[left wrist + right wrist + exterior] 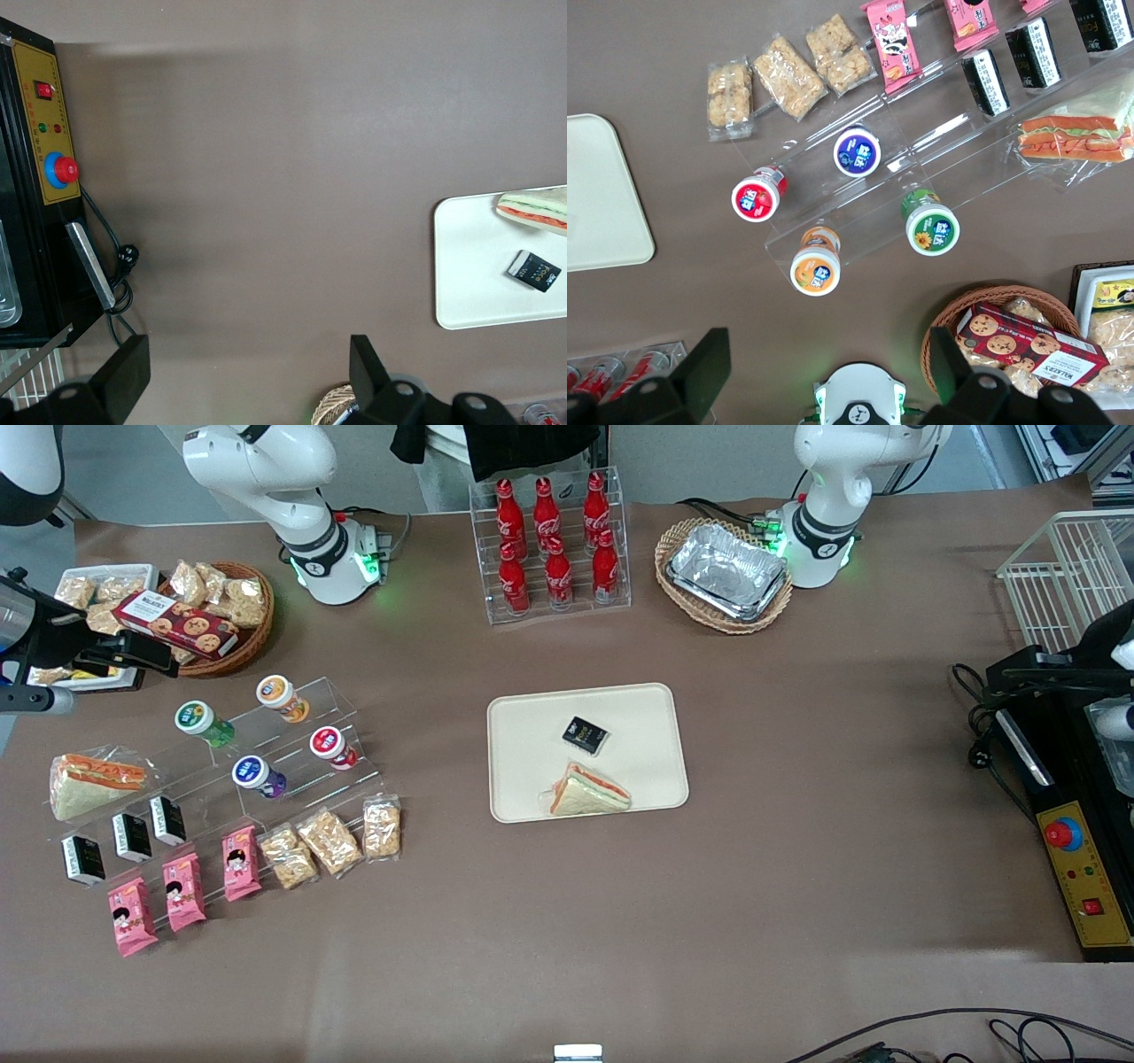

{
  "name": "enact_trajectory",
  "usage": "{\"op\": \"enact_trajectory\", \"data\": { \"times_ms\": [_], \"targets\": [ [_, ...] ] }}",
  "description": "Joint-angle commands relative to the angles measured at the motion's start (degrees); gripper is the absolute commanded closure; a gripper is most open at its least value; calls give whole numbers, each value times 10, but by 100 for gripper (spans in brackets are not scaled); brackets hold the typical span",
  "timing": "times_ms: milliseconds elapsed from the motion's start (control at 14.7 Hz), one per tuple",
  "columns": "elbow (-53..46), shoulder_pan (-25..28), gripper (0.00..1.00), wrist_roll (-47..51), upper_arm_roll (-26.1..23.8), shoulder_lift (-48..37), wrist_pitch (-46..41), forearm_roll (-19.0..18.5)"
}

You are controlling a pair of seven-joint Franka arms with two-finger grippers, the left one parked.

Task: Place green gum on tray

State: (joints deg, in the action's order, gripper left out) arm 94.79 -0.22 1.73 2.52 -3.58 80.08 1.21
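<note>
The green gum (204,722) is a small green bottle with a white lid, lying on the top step of a clear stepped stand (292,766) toward the working arm's end of the table. It also shows in the right wrist view (930,226). The cream tray (532,735) lies mid-table and holds a wrapped sandwich (589,790) and a black packet (585,735); its corner shows in the right wrist view (598,195). My gripper (133,657) hangs high over the back of the clear stand, farther from the front camera than the gum, open and empty (828,372).
Orange-lidded (282,697), red-lidded (331,746) and purple (258,776) bottles share the stand. Snack packets and a sandwich (93,779) lie nearer the camera. A wicker basket (249,646) holds cookies; a cola rack (551,540) and a basket of foil trays (726,571) stand beside it.
</note>
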Motion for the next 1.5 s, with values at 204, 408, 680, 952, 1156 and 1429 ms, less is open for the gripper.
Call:
{"op": "enact_trajectory", "data": {
  "times_ms": [204, 408, 680, 952, 1156, 1429],
  "targets": [
    [8, -1, 0, -7, 2, 6, 4, -6],
    [11, -3, 0, -13, 5, 9, 11, -7],
    [125, -16, 0, -70, 22, -68, 66, -8],
    [298, -15, 0, -87, 51, -205, 159, -41],
    [334, -14, 0, -119, 90, -218, 201, -51],
    [354, -12, 0, -117, 99, -213, 235, -51]
  ]
}}
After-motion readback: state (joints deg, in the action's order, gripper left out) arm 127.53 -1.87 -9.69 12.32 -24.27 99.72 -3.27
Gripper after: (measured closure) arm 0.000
